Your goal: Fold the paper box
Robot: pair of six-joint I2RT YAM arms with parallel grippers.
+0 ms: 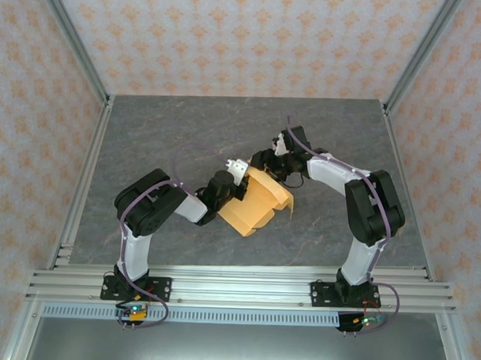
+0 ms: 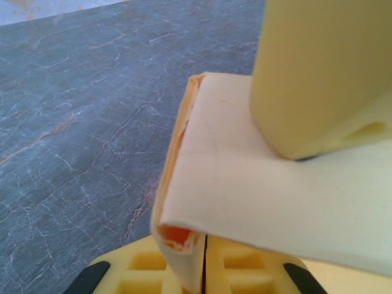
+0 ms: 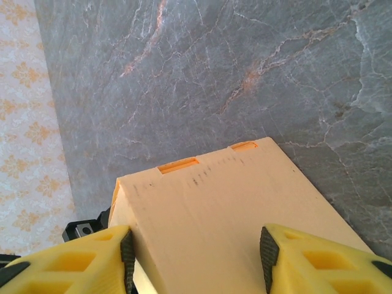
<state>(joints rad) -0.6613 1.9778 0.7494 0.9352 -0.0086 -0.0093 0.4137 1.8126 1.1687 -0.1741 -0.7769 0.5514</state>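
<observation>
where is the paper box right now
In the top view the paper box lies near the middle of the table, its left edge pinched by the left gripper, the right gripper open over its far side.

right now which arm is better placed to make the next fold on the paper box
Right, probably: the right pincer stands open over the paper box, while the left pincer is clamped on its edge.

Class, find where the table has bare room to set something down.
Bare: the table's far strip below the back wall; the near strip between the paper box and front rail. Crowded: the centre, around the box.
</observation>
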